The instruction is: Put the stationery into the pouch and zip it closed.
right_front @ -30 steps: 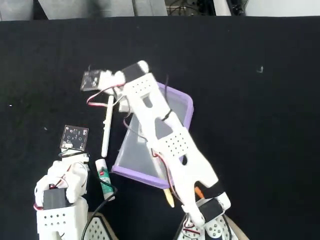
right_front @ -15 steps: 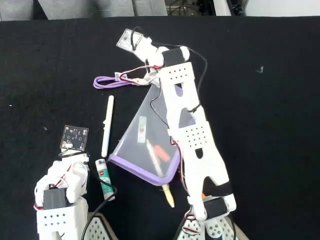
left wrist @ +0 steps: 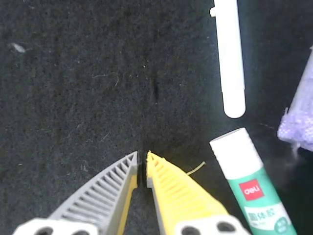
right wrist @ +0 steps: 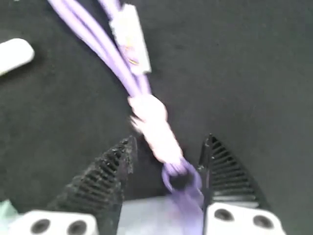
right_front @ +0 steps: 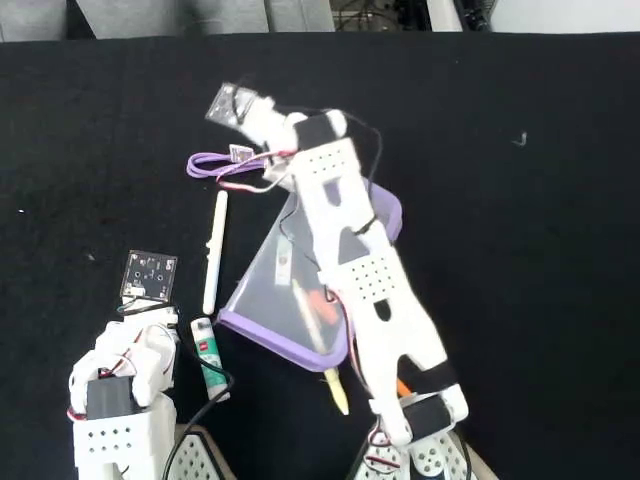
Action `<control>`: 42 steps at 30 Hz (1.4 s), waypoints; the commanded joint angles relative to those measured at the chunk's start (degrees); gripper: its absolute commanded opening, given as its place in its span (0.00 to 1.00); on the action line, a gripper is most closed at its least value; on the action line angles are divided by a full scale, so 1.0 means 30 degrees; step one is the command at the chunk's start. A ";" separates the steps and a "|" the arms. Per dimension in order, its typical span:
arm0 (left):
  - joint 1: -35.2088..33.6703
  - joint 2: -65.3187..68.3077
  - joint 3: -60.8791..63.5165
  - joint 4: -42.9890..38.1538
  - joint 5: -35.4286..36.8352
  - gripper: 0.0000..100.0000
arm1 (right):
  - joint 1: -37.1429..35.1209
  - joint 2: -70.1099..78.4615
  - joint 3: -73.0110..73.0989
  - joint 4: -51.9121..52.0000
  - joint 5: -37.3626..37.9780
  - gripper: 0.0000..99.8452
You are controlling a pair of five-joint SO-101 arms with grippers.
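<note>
Black fabric is covering the surface [right_front: 520, 250].

1. The left tool [left wrist: 142, 157] is hovering low over bare fabric with its two tips pressed together and nothing between them.
2. Just beside it, the glue stick [left wrist: 254, 191] is lying flat with its white cap pointing at the white pen [left wrist: 230, 58]. The two are sitting end to end, close but apart. Both are looking light, stiff and smooth, so they are likely to roll. A pinch across the middle of each barrel is looking safest.
3. The purple strap [right_front: 212, 163] is trailing flat over the surface from the far corner of the pouch [right_front: 280, 300].
4. The pouch is lying near the centre of the surface, partly under the right arm. An orange item and some pale items are showing through its clear wall. A yellow pencil [right_front: 336, 390] is poking out past the near purple edge, so the zip is probably standing open there.
5. The right tool [right wrist: 168, 142] is spread, straddling the knotted end of the strap and the pull ring [right wrist: 180, 177] without pinching either.

Handling note: the pouch is appearing thin, limp and slippery. It is likely to slide or fold when tugged. The ring or the knot is offering the firmest hold, and bracing the pouch body is probably going to be needed while zipping.
</note>
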 commanded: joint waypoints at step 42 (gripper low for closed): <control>0.0103 -0.0147 0.0220 -0.0059 -0.0147 0.05 | -0.0440 -1.2147 -0.1011 -0.1055 -0.2168 0.01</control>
